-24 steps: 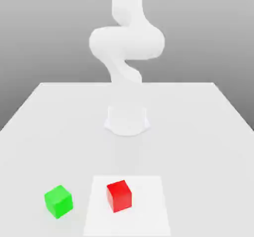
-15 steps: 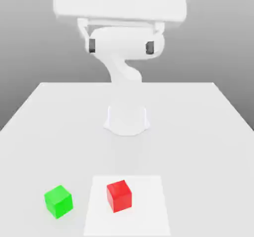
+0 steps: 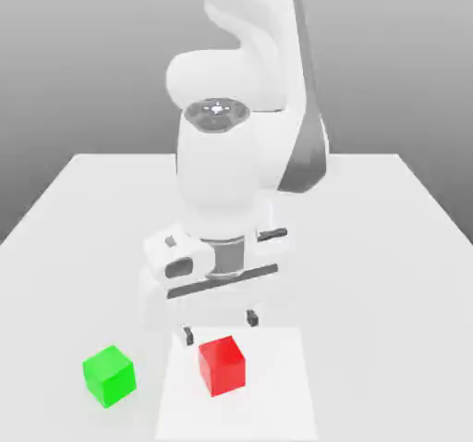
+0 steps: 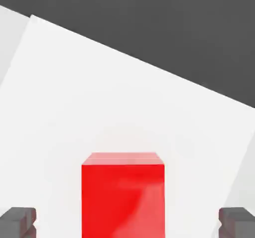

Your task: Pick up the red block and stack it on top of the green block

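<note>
claw lowered since earlier, spread apart; red block judged light, stiff, best gripped across opposite side faces.

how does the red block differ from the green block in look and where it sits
The red cube-shaped block is red, while the green cube-shaped block is bright green. The red block sits on the white square sheet; the green block sits beside that sheet, on the pale tabletop. Both are plain cubes of roughly similar size.
</note>
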`<state>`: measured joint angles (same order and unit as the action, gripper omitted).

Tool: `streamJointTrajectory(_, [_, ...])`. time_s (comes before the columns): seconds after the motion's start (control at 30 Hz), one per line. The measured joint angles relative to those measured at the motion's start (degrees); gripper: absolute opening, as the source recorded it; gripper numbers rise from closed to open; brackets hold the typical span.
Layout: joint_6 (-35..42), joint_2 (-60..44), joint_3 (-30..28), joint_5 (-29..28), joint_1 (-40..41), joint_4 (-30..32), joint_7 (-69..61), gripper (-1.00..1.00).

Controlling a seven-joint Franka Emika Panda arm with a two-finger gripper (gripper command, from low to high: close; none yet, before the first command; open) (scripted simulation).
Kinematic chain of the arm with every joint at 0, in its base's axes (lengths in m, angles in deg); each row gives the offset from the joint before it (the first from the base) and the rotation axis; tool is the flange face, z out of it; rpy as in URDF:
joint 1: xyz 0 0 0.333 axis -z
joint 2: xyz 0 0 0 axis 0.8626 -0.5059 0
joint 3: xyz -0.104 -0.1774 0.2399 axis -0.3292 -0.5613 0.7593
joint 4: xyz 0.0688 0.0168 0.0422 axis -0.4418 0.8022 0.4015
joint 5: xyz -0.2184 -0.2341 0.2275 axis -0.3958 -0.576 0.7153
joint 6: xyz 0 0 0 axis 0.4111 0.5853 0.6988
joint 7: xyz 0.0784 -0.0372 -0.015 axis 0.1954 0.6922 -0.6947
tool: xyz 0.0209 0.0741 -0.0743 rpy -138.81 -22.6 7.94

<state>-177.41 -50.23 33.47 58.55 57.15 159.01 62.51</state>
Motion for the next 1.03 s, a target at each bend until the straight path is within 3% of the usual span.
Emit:
streamJointTrajectory(0.07, [-3.49,-4.15,1.10,0.97,0.88,-0.57,-0.76,0.00])
streamJointTrajectory(0.1, [-4.80,-5.70,1.50,1.28,1.20,-0.79,-1.00,-1.00])
streamJointTrajectory(0.33, [-4.84,-5.83,1.59,1.21,1.28,-0.80,-0.93,-1.00])
streamJointTrajectory(0.53, [4.43,4.96,0.22,-1.92,1.21,0.64,1.28,-1.00])
streamJointTrajectory(0.73, [12.46,7.01,-5.88,-2.17,14.30,-5.30,0.60,-1.00])
streamJointTrajectory(0.9, [5.57,-1.45,-4.39,1.67,15.81,-6.71,-2.30,-1.00])
streamJointTrajectory(0.93, [4.33,-2.79,-4.03,2.26,16.06,-6.79,-2.74,1.00])
streamJointTrajectory(1.03, [4.33,-2.79,-4.03,2.26,16.06,-6.79,-2.74,1.00])
